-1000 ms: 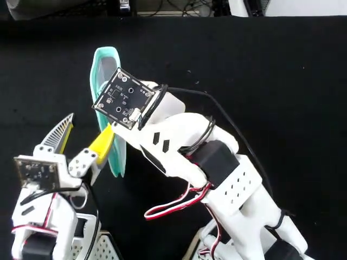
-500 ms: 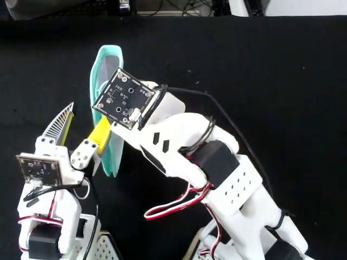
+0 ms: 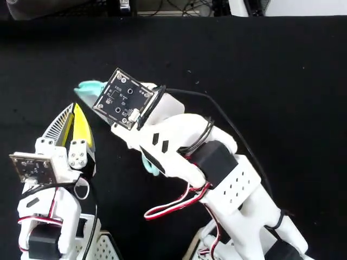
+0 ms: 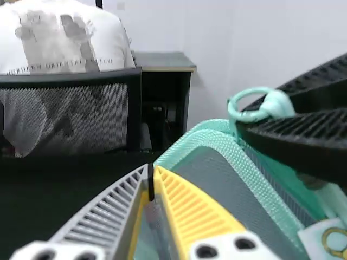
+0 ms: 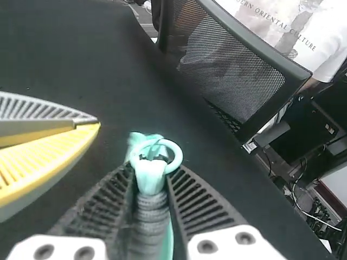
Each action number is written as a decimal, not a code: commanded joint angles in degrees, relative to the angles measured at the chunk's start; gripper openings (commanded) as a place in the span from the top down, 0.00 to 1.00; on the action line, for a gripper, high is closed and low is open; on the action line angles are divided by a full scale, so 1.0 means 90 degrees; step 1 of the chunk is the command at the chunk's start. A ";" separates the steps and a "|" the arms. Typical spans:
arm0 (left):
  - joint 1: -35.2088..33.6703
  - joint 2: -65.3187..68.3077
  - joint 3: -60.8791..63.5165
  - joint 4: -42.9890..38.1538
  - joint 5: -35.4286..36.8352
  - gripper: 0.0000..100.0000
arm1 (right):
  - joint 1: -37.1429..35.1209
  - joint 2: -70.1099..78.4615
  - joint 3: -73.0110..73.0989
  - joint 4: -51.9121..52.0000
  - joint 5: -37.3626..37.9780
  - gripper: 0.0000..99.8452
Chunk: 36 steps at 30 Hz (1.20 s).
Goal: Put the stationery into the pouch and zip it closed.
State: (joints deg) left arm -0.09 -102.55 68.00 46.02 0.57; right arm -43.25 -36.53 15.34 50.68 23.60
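My right gripper [image 5: 150,170]: clenched on the pouch [image 5: 148,181], black fingers [image 5: 198,208] pinching its teal end from both sides. The ring pull [image 4: 271,103] sticks out just past my fingertips. It is teal, with a round loop.

High view: the pouch is off the table [image 3: 271,65], held up in that grip and mostly hidden under my right wrist camera board [image 3: 122,99]. One teal end pokes out at 10 o'clock of the board. Another teal bit shows at 5 o'clock of it, beside my right arm's white shell.

My left gripper [image 3: 74,106]: shut, grey finger [image 3: 59,125] and yellow finger [image 3: 81,125] pressed together and meeting at the tips. I see nothing clamped between them. It sits at about 8 o'clock on the table and points toward 12. The tips are just beside the pouch's teal end, at about 7 o'clock of it. Can't tell if they touch.

Left wrist view: the pouch is close behind my yellow finger, with a teal woven border around a grey panel. The black fingers of my right gripper hold it near the ring pull.

Writing: the pouch has a white tag [image 4: 325,238] with a gold mark, cut off at the frame edge and not readable. Board: small components, no legible print.
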 commanded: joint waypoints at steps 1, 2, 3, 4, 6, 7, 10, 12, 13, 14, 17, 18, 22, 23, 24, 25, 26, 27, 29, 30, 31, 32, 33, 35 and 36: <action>-0.0024 0.0010 -0.0151 0.0166 0.0029 0.97 | -0.0039 -0.0063 -0.0015 -0.0127 0.0010 0.99; -0.0024 0.0010 -0.0151 0.0156 0.0029 0.97 | -0.0039 -0.0063 0.0005 -0.0127 0.0010 0.99; -0.0034 0.0010 -0.0151 0.0156 0.0029 0.97 | -0.0049 -0.0063 0.0005 -0.0127 0.0010 0.99; -0.0044 0.0010 -0.0151 0.0156 0.0029 0.96 | -0.0049 -0.0063 0.0015 -0.0127 0.0010 0.99; -0.0073 0.0010 -0.0181 0.0195 0.0029 0.92 | -0.0049 -0.0063 0.0015 -0.0127 0.0029 0.99; -0.0083 0.0010 -0.0249 0.0264 0.0029 0.87 | -0.0049 -0.0063 0.0005 -0.0117 0.0049 0.99; -0.0083 0.0010 -0.0777 0.1055 -0.0234 0.72 | -0.0049 -0.0063 0.0005 -0.0088 0.0059 0.99; -0.0083 0.0059 -0.1333 0.1680 -0.0654 0.74 | -0.0049 -0.0063 0.0015 -0.0078 0.0059 0.99; -0.0073 0.0059 -0.1587 0.1963 -0.0928 0.75 | -0.0049 -0.0063 0.0034 -0.0068 0.0059 0.99; -0.0054 0.0068 -0.1812 0.2227 -0.1182 0.75 | -0.0049 -0.0073 0.0034 -0.0039 0.0059 0.99; -0.0024 0.0068 -0.2125 0.2647 -0.1631 0.75 | -0.0059 -0.0132 -0.0005 0.0234 0.0059 0.99; -0.0024 0.0068 -0.2134 0.2657 -0.1680 0.75 | -0.0059 -0.0220 0.0024 0.0274 0.0059 0.99; -0.0024 0.0078 -0.2095 0.2628 -0.1729 0.75 | -0.0049 -0.0669 0.0034 0.0645 0.0068 0.99; -0.0024 0.0078 -0.2085 0.2628 -0.1729 0.75 | -0.0049 -0.0806 0.0034 0.0772 0.0068 0.99; -0.0024 0.0078 -0.2085 0.2628 -0.1729 0.75 | -0.0049 -0.0933 0.0034 0.0879 0.0068 0.99; -0.0024 0.0078 -0.2085 0.2637 -0.1729 0.75 | -0.0049 -0.1050 0.0034 0.0947 0.0068 0.99; -0.0015 0.0078 -0.2085 0.2637 -0.1729 0.75 | -0.0049 -0.1138 0.0034 0.0977 0.0068 0.99; 0.0063 0.0078 -0.2085 0.2647 -0.1719 0.75 | -0.0049 -0.1216 0.0034 0.0987 0.0068 0.99; 0.0464 0.0117 -0.2085 0.2696 -0.1690 0.75 | -0.0049 -0.1245 0.0034 0.0977 0.0068 0.99; 0.0669 0.0186 -0.2085 0.2725 -0.1690 0.75 | -0.0049 -0.1216 0.0034 0.0967 0.0068 0.99; 0.0835 0.0274 -0.2095 0.2774 -0.1690 0.75 | -0.0049 -0.1177 0.0034 0.0967 0.0068 0.99; 0.0923 0.0371 -0.2105 0.2803 -0.1680 0.75 | -0.0049 -0.1118 0.0034 0.0967 0.0068 0.99; 0.0952 0.0469 -0.2125 0.2813 -0.1680 0.75 | -0.0049 -0.1070 0.0034 0.0967 0.0068 0.99; 0.0962 0.0606 -0.2164 0.2813 -0.1670 0.75 | -0.0049 -0.0972 0.0034 0.0957 0.0068 0.99; 0.0972 0.0625 -0.2193 0.2823 -0.1670 0.75 | -0.0049 -0.0933 0.0034 0.0957 0.0068 0.99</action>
State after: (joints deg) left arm 7.47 -98.77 51.03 71.16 -14.64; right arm -43.16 -45.23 16.13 59.47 23.78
